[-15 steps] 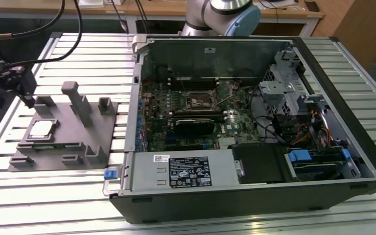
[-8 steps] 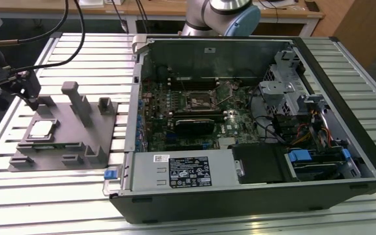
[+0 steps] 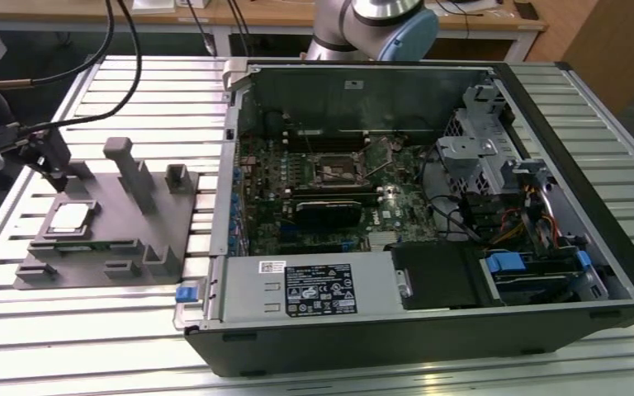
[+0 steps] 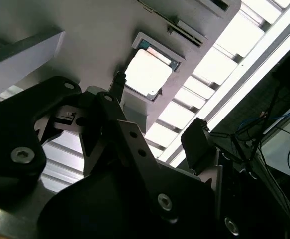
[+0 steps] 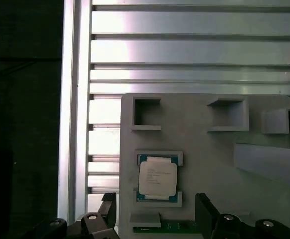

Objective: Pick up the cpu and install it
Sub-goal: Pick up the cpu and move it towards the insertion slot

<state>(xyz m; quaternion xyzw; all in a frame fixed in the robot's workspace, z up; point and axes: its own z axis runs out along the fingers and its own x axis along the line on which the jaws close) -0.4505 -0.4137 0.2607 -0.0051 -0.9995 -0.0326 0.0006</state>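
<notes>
Silver-white on top, the small square cpu chip (image 5: pixel 157 178) lies flat in its recess on the grey plastic fixture (image 5: pixel 204 149), on the slatted aluminium desk (image 3: pixel 96 330). We see the black claw (image 5: pixel 157 211) hanging just over it, fingers spread wide and holding nothing, one to each side of the chip. In the first wrist view both fingers are cut off at the picture's edge, and we cannot tell whether they touch the fixture

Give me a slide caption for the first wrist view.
The gripper, jaws open, close to the cpu, which lies in a recess of the grey fixture on the slatted table.
</notes>
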